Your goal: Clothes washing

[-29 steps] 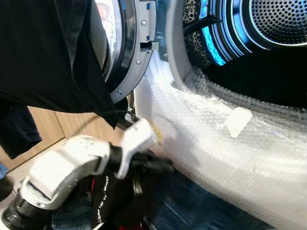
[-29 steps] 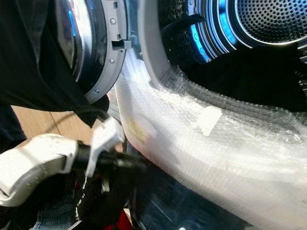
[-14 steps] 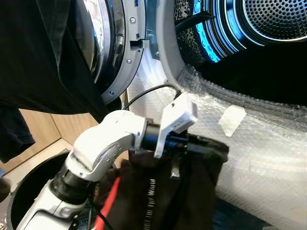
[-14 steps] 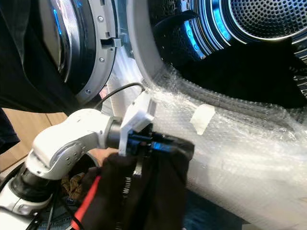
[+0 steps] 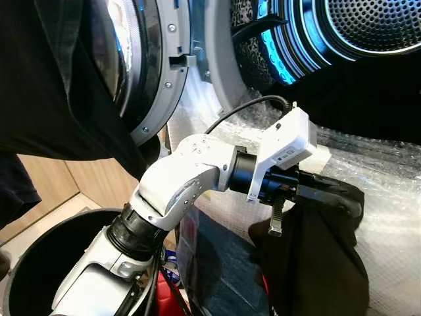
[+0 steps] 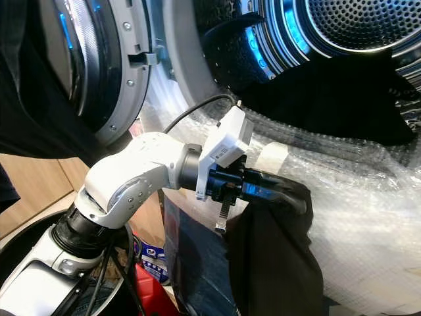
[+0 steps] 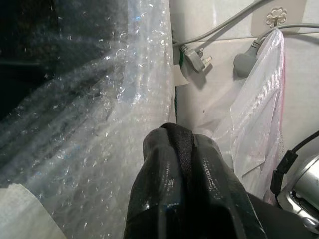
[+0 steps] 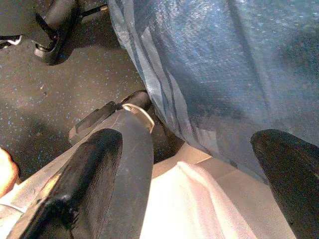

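Dark garment point(image 5: 316, 263) lifted toward the washer drum point(image 5: 368, 33).
Left gripper point(image 5: 329, 194), jaws pinching its top edge, holds it high to clear the bubble-wrapped rim point(image 5: 388, 171); right gripper point(image 8: 189, 164) idles, jaws spread.

dark speckled floor point(image 8: 75, 84), black round basket point(image 5: 39, 263) standing on it

Silver left arm point(image 5: 181, 178), black cable point(image 5: 247, 105), white wrist box point(image 5: 286, 145).

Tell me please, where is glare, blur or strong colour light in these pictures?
Eye views: blue light glows on the drum ribs, sun glare whitens the bubble wrap, all fairly sharp. Left wrist view: the dark cloth is close and blurred. Right wrist view: black fingers soft, out of focus.
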You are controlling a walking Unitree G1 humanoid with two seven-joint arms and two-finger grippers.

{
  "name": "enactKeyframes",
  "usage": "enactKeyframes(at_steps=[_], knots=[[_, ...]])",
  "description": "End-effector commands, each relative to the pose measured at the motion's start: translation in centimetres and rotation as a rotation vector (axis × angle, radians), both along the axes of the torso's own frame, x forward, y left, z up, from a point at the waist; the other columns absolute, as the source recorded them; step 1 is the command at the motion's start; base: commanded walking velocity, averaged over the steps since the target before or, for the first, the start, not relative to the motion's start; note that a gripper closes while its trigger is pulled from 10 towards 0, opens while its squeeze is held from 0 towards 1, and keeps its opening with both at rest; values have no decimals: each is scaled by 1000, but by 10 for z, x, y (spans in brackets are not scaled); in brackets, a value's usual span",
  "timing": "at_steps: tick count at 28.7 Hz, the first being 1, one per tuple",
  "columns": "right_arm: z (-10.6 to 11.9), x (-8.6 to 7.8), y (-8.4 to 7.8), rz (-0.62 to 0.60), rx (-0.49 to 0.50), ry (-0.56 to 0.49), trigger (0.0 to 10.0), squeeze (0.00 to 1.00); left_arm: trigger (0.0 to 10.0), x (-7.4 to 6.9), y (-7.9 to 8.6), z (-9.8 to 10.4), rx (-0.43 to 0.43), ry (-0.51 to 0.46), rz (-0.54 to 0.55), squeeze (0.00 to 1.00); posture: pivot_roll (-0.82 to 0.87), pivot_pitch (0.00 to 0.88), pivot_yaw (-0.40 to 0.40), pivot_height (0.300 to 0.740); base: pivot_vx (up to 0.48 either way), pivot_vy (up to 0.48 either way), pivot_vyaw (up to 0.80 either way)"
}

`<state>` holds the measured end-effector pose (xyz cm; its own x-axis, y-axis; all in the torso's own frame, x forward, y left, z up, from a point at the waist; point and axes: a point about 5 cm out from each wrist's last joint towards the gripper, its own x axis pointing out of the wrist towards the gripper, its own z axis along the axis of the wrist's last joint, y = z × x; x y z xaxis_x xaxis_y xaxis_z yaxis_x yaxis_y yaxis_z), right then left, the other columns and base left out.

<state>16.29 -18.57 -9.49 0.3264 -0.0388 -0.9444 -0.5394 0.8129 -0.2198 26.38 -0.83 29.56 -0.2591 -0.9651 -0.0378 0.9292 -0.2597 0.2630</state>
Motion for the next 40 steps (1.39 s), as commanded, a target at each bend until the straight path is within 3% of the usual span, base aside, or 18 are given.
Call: enactKeyframes(at_steps=[1, 8, 11, 14, 17, 23, 31, 33, 40], knots=[[-2, -5, -1, 20, 9, 7, 10000, 0, 0, 3, 9, -1, -28, 5, 15, 0, 138, 0, 14, 740, 0, 0, 0], [-8, -23, -3, 137, 28, 64, 10000, 0, 0, 4, 35, -23, -3, 105, 87, 0, 136, 0, 18, 740, 0, 0, 0], [-10, -31, -7, 142, 34, 73, 10000, 0, 0, 10, 57, -47, 39, 166, 190, 0, 121, 0, 13, 740, 0, 0, 0], [-11, -35, -6, 167, 48, 77, 10000, 0, 0, 7, 70, -57, 61, 197, 238, 0, 129, 0, 14, 740, 0, 0, 0], [-11, -37, -5, 194, 79, 72, 10000, 0, 0, -5, 84, -64, 77, 233, 267, 0, 141, 0, 10, 740, 0, 0, 0], [-11, -41, -3, 252, 128, 81, 10000, 0, 0, -24, 92, -75, 120, 274, 286, 0, 143, 0, 11, 740, 0, 0, 0], [-2, -33, -8, 307, 235, -10, 10000, 0, 0, -26, 110, -87, 164, 307, 375, 0, 152, 0, 2, 740, 0, 0, 0], [6, -21, -15, 232, 326, -70, 10000, 0, 0, -27, 114, -88, 172, 315, 385, 0, 147, 0, 3, 740, 0, 0, 0], [27, 10, -22, 150, 441, -220, 10000, 0, 0, -27, 113, -93, 180, 327, 386, 0, 132, 0, 4, 740, 0, 0, 0]])
